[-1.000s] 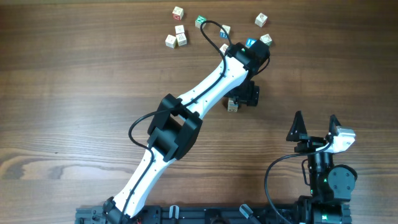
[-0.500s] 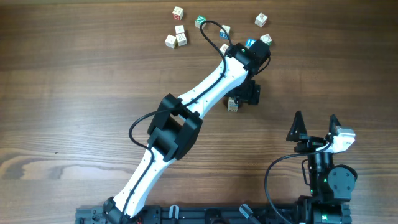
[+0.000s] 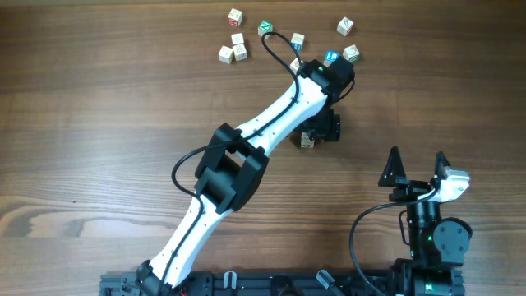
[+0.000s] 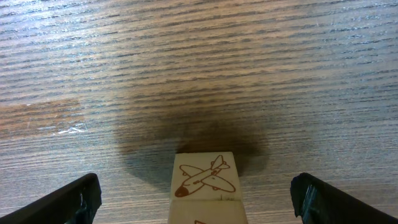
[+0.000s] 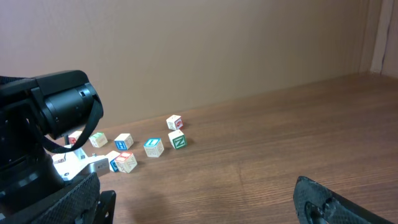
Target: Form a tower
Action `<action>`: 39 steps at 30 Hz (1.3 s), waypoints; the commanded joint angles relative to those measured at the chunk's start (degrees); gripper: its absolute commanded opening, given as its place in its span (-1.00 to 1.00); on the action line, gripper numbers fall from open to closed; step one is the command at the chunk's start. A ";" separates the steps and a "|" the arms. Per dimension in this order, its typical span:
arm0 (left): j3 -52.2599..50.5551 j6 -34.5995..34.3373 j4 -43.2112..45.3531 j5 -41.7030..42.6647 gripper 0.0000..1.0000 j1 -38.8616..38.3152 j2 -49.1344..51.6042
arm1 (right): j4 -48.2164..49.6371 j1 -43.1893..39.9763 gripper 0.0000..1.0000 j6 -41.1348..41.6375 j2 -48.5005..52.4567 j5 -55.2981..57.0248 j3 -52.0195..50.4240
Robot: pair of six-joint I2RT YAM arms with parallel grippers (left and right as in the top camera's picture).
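In the overhead view, the left arm (image 3: 246,152) reached across the bench (image 3: 99,123) to the tower (image 3: 306,141), which stood near the middle of the bench, well apart from the loose letter cubes (image 3: 238,51) scattered along the far side. The right jaws were parked near the base, spread wide and empty, well apart from the tower. In the left wrist view, the tower (image 4: 205,177) stood upright between the two dark fingertips (image 4: 74,199). The left jaws were fully apart, with bare bench showing on both sides, so nothing was clamped. A side face bore an aeroplane print. A seam ran below it in the picture, but the number of cubes could not be told. In the right wrist view, the tower was hidden behind the left arm's dark housing (image 5: 59,109), and only loose letter cubes (image 5: 153,147) showed. The tower was judged light and rigid, its smooth wooden faces somewhat slippery. Its cubes were unbonded, so it was liable to shear or topple under a side load. The recommended hold was on two opposite flat side faces, squarely and centred, never on corners.
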 commanded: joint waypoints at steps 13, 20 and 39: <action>-0.76 -1.01 -0.04 0.35 0.12 -0.31 1.03 | 0.15 0.24 0.99 0.33 -0.35 -0.85 -0.04; -0.76 -1.01 -0.24 0.96 0.03 -0.31 0.98 | 0.15 0.24 0.99 0.35 -0.35 -0.85 -0.04; -0.74 -1.01 -0.24 1.60 -0.30 -0.22 0.81 | 0.15 0.24 0.99 0.35 -0.35 -0.85 -0.04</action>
